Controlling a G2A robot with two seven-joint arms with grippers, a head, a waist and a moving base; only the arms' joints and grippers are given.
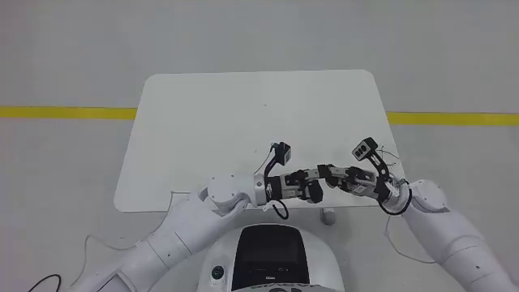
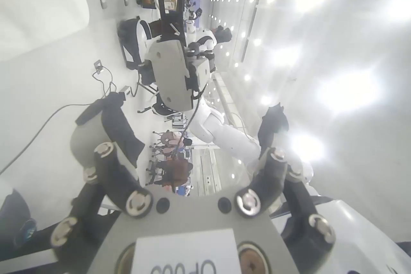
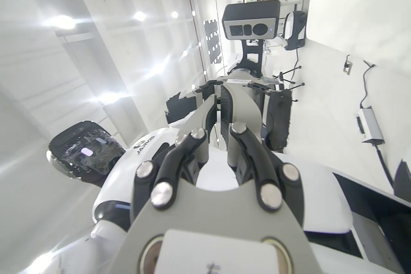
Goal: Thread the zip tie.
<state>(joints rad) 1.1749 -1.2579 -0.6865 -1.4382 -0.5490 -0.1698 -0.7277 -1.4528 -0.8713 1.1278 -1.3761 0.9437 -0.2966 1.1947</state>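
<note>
Over the front edge of the white table (image 1: 243, 122) the two arms meet tip to tip. My left gripper (image 1: 316, 176) (image 2: 191, 122) (image 3: 229, 111) is open, its black pads (image 2: 112, 124) spread wide. My right gripper (image 1: 336, 176) (image 2: 189, 98) (image 3: 217, 106) is shut, and its narrow grey fingers (image 3: 205, 114) point into the gap between the left pads. A thin dark strip, apparently the zip tie (image 2: 188, 127), runs from the right fingertips toward the left gripper. Where its ends lie is hard to make out.
Both wrist cameras stand on stalks above the grippers (image 1: 280, 151) (image 1: 364, 148). A small white post (image 1: 327, 215) sits below the table's front edge. The table top behind the arms is bare. Yellow lines (image 1: 65, 113) cross the floor.
</note>
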